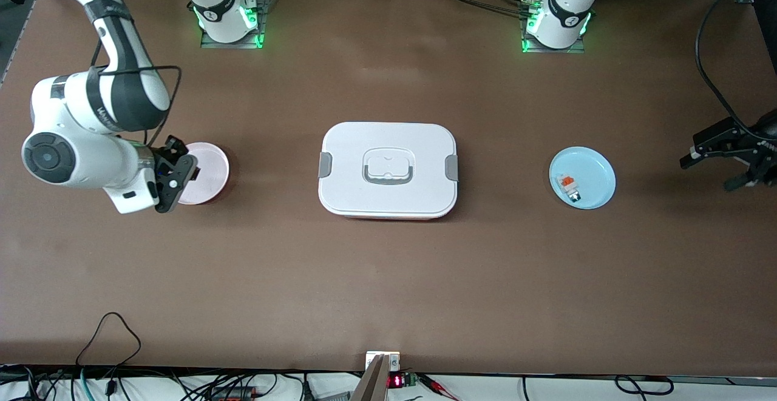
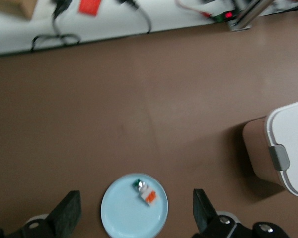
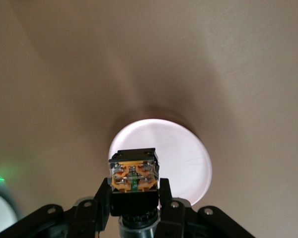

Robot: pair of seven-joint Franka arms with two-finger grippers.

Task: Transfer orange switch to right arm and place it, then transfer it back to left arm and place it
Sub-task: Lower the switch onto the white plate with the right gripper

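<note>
A white box [image 1: 388,170] with grey side latches and a grey recessed handle sits shut in the middle of the brown table [image 1: 388,286]. Toward the left arm's end of the table lies a pale blue plate [image 1: 583,178], and on it rests a small white-grey block with a red-orange top [image 1: 569,186]. Toward the right arm's end lies a pink plate [image 1: 206,173]; nothing can be seen lying on the part that shows.

The right gripper [image 3: 134,206] hangs over the edge of the pink plate, its jaws clamped on the orange switch [image 3: 134,177], a small black piece with translucent orange-amber parts facing the wrist camera. In the front view the switch itself is too small to pick out among the fingers. The left gripper [image 1: 731,157] moves over bare table at the left arm's end, well apart from the blue plate, its jaws spread wide with nothing between them.

Along the table edge nearest the front camera run loose black cables [image 1: 109,340] and a small board with a red lit display [image 1: 396,380]. Both arm bases glow green at the top.
</note>
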